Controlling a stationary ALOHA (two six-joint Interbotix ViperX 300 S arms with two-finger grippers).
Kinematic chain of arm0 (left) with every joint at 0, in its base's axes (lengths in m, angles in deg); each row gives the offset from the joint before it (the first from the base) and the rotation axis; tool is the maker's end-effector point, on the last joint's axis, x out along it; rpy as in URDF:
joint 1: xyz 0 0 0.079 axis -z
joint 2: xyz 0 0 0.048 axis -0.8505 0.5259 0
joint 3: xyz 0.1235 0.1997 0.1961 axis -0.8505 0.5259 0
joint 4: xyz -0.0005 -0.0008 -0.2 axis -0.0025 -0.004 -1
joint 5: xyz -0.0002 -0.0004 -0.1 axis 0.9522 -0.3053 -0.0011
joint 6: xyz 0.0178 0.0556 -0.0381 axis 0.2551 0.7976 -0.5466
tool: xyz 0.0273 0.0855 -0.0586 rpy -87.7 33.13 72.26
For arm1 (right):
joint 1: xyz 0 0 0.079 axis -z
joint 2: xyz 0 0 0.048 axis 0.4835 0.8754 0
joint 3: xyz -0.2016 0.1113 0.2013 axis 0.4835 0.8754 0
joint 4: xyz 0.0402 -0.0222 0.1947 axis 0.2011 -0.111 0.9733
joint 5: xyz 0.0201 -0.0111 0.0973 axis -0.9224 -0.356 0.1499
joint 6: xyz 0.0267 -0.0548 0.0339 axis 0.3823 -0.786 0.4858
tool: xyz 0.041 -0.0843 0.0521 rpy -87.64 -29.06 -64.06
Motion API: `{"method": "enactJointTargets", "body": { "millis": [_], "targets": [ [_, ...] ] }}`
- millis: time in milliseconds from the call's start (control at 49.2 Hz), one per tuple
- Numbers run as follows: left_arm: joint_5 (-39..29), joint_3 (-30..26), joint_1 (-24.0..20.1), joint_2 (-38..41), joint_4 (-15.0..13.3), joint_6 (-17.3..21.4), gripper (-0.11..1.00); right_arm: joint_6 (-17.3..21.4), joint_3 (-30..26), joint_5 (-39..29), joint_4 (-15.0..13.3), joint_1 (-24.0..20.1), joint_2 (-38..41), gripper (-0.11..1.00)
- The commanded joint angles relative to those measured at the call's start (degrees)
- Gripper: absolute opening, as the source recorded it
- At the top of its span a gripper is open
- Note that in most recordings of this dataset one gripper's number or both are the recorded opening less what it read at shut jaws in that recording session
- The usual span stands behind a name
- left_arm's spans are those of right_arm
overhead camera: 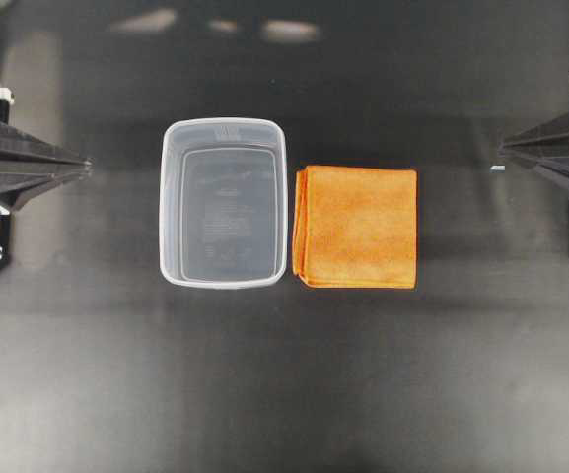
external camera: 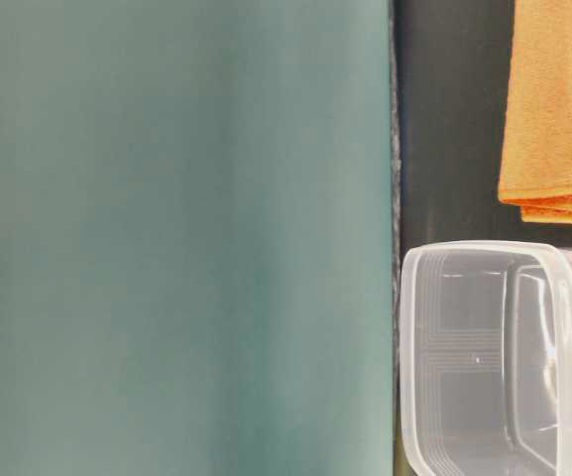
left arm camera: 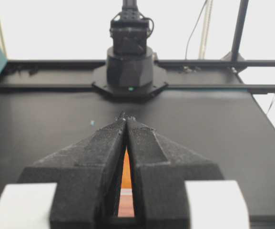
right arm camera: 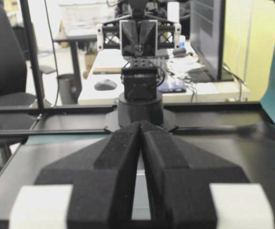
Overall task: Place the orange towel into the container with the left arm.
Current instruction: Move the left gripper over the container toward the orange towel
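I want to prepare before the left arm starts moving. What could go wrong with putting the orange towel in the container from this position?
1. The container stands between the left gripper and the orange towel, so the reach may knock the light tub.
2. The towel almost touches the container's rim, so fingers may nudge it.
3. The towel is folded in layers; a pinch might lift only the top one.

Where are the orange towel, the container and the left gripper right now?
orange towel [overhead camera: 356,227]: overhead view, middle of its folded top face.
container [overhead camera: 169,202]: overhead view, left wall just under the rim.
left gripper [overhead camera: 85,166]: overhead view, tip where the shut fingers meet.
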Motion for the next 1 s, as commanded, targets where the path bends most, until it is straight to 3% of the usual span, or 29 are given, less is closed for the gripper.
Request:
{"method": "enactJointTargets", "body": {
  "millis": [0, 61, 122, 264, 590, 671, 834, 895, 976],
  "targets": [
    [-2.7, -1.9, 0.4, 1.2, 2.4, -1.1, 0.06, 0.4, -0.4, 0.4, 0.2, -0.4, 0.7, 0.01],
    [-6.9, -4.2, 0.4, 2.5, 2.4, -1.9, 0.06, 0.4, -0.2, 0.0, 0.4, -0.3, 0.5, 0.05],
    [-10.5, -6.9, 0.4, 3.9, 2.4, -2.2, 0.0, 0.4, -0.3, -0.6, 0.6, -0.4, 0.4, -0.01],
    [-20.9, -14.3, 0.4, 8.6, 2.4, -1.4, 0.0, 0.4, -0.2, -1.0, 0.6, -0.3, -0.4, -0.01],
    [-38.1, -35.9, 0.4, 28.5, 2.5, 3.8, 0.0, 0.5, -0.4, -5.0, 0.6, 1.2, -2.7, 0.04],
    [-41.7, -41.0, 0.4, 33.8, 2.5, 3.9, 0.0, 0.5, -0.5, -5.4, 0.6, 1.2, -3.6, 0.16],
    [-50.2, -51.9, 0.0, 44.0, 2.5, 4.3, 0.04, 0.7, -0.4, -5.6, 0.6, 1.1, -4.6, 0.58],
    [-53.5, -56.0, -0.4, 47.6, 2.5, 4.3, 0.15, 1.1, -0.4, -5.6, 0.6, 0.9, -4.7, 0.7],
    [-58.1, -61.3, -0.4, 52.6, 2.5, 4.3, 0.37, 1.4, -0.4, -5.6, 0.6, 0.9, -5.0, 0.76]
  ]
}}
